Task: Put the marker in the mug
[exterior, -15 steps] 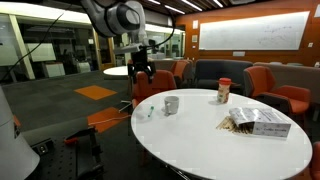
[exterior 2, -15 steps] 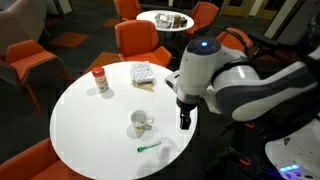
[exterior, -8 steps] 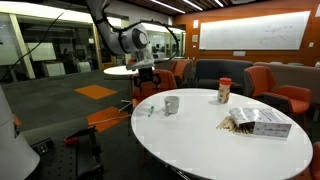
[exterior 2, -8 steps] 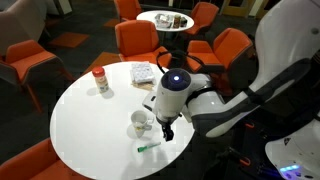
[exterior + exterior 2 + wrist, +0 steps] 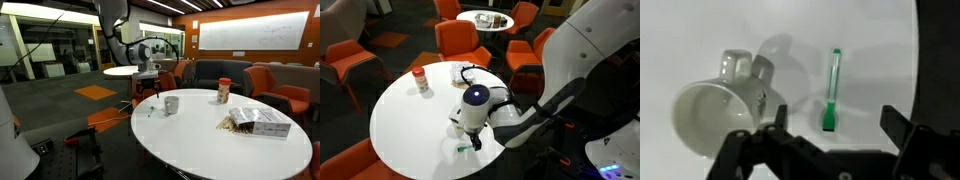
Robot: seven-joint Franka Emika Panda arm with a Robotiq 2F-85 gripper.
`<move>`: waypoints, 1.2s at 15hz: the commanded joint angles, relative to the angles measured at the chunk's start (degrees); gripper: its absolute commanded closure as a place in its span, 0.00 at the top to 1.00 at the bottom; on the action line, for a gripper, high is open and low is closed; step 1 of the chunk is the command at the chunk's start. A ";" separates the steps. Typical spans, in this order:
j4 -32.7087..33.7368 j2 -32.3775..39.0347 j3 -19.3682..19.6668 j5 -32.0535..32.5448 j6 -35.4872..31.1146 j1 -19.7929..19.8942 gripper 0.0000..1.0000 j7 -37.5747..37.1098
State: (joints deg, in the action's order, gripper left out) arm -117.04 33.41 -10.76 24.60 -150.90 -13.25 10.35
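Note:
The green marker (image 5: 831,90) lies flat on the white table (image 5: 870,40), just right of the pale mug (image 5: 715,105), which stands open side up with its handle pointing away. My gripper (image 5: 835,125) is open and empty, hovering over the marker's thick end with one finger on each side. In an exterior view the marker (image 5: 465,148) shows near the table's front edge below my wrist (image 5: 475,100), which hides most of the mug. In an exterior view the mug (image 5: 171,104) stands to the right of my gripper (image 5: 149,92).
A jar with a red lid (image 5: 420,80) stands at the table's far left. A box of stir sticks (image 5: 463,73) lies at the back. Orange chairs (image 5: 460,40) ring the table. The table edge (image 5: 490,160) is close to the marker.
The arm has swung in from beyond the table's edge and come down over the marker beside the mug. The marker and the mug have not moved.

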 commanded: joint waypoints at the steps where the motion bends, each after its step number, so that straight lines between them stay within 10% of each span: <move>1: 4.30 4.40 0.68 -1.15 0.19 -1.92 1.00 1.00; 7: 11.37 11.65 0.82 -3.25 2.98 -3.19 0.87 0.68; 18: 18.07 16.57 1.02 -5.88 7.88 -2.97 0.00 0.66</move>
State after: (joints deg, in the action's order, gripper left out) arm -101.43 48.93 -10.37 20.12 -146.17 -15.51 10.35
